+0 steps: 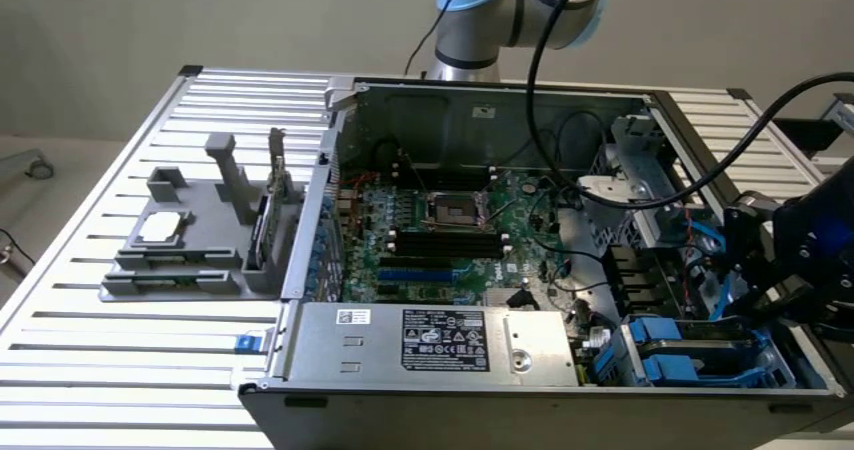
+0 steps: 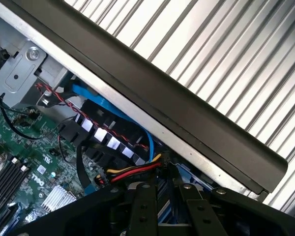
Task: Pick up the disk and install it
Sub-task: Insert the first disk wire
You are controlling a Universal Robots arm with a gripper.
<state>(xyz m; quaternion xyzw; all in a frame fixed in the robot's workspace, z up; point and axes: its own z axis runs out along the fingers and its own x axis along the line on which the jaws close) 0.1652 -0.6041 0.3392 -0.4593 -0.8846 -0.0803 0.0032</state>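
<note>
My gripper [image 1: 770, 292] hangs over the drive bay at the near corner of the open computer case [image 1: 441, 390], on the exterior view's right. In the wrist view its two black fingers [image 2: 146, 206] stand close together. A narrow strip of blue plastic [image 2: 166, 205], part of the drive bay below, shows through the empty gap between them. Just beyond the fingertips lies a bundle of yellow, red and black wires [image 2: 132, 171].
Blue carriers [image 1: 681, 355] sit in the bay beneath the gripper. Blue and black cables [image 1: 707, 240] cross beside the green motherboard [image 1: 441, 230]. The case's dark side wall [image 2: 187, 123] runs close by. A grey fixture [image 1: 180, 255] holding a small square chip [image 1: 160, 228] stands on the slatted table [image 1: 120, 370].
</note>
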